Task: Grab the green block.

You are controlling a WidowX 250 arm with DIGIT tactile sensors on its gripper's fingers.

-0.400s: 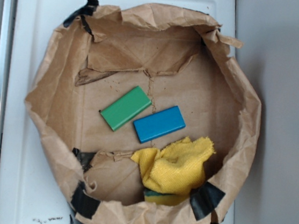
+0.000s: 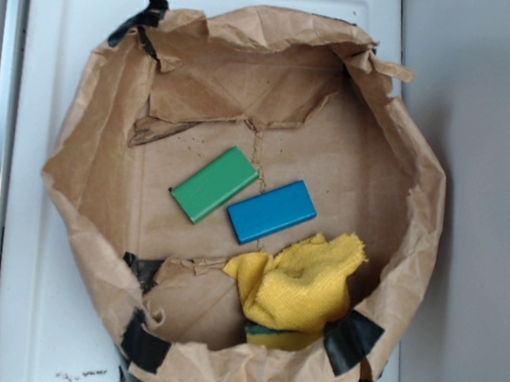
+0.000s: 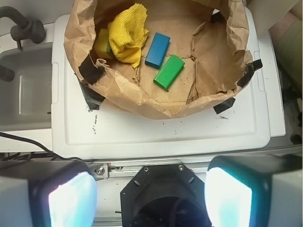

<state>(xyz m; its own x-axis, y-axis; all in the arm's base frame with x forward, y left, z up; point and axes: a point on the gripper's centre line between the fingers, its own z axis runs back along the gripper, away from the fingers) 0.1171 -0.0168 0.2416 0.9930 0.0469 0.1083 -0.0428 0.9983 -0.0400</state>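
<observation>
A: Where is the flat green rectangular block (image 2: 215, 184)?

B: Centre of the exterior frame, lying flat on the floor of the crumpled brown paper bag (image 2: 104, 137), slanted. The flat blue rectangular slab (image 2: 272, 211) lies just beside it, lower right.

A: And the yellow cloth (image 2: 304, 284)?

B: Bunched up at lower centre, against the bag's wall, just below the blue slab.

A: What carries the bag?

B: A white plastic bench (image 3: 156, 135).

A: The end effector (image 3: 150, 198)?

B: At the bottom of the wrist frame, its two pale fingers (image 3: 71, 201) stand wide apart, holding nothing, well short of the bag.
</observation>
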